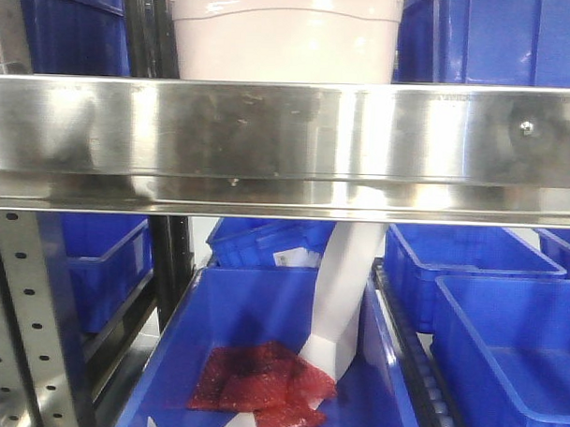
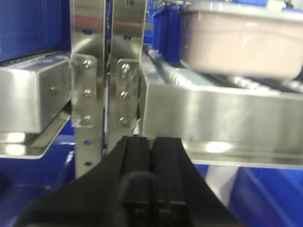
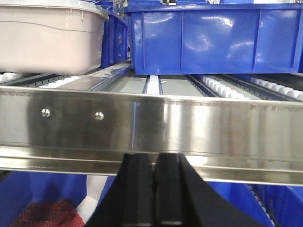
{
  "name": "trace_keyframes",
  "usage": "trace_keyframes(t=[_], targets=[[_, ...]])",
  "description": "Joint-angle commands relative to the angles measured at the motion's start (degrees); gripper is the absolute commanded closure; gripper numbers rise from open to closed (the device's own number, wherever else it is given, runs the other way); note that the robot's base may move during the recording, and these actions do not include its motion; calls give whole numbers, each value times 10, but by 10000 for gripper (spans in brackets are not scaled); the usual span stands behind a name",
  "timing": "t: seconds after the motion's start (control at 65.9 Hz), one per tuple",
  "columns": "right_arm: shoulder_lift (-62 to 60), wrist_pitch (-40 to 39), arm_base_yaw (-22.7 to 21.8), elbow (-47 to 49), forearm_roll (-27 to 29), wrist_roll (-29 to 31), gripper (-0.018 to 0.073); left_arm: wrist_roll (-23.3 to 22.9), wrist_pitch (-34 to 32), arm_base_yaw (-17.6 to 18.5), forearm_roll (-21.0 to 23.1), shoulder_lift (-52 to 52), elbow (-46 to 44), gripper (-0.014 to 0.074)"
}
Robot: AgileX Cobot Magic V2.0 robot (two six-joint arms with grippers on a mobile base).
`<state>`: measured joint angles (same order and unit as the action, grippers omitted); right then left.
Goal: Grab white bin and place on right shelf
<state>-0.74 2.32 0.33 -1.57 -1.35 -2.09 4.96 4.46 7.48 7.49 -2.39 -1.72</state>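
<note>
One white bin [image 1: 284,35] on steel shelf [image 1: 287,143] rollers (blue crates [image 3: 213,38] beside)

The steel shelf [image 1: 287,143] carries the white bin [image 1: 284,35] on its rollers at 12 o'clock, with a blue crate [image 3: 213,38] beside it at 3 o'clock.

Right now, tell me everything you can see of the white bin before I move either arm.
The white bin is a translucent pinkish-white plastic tub with rounded corners, a paler rim and a faint curved moulded line on its front. It sits upright on the roller track of the steel shelf, behind the front rail, with blue crates to either side. Neither gripper touches it: the left gripper and the right gripper are both shut below the rail.
</note>
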Motion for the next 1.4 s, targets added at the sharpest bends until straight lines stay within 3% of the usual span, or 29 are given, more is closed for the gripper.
trace_keyframes(t=[0.0,0.182,0.547,0.698,1.382], targets=[[-9,-46,2,0,2,5,516,-9,-48,-19,-17,7,0,715],[-9,-46,2,0,2,5,516,-9,-85,-56,-32,38,34,715],[-9,-46,2,0,2,5,516,-11,-96,-25,-33,37,34,715],[-9,-46,2,0,2,5,516,-65,-96,-26,-41,37,34,715],[-9,-46,2,0,2,5,516,-65,-94,-26,-48,37,34,715]])
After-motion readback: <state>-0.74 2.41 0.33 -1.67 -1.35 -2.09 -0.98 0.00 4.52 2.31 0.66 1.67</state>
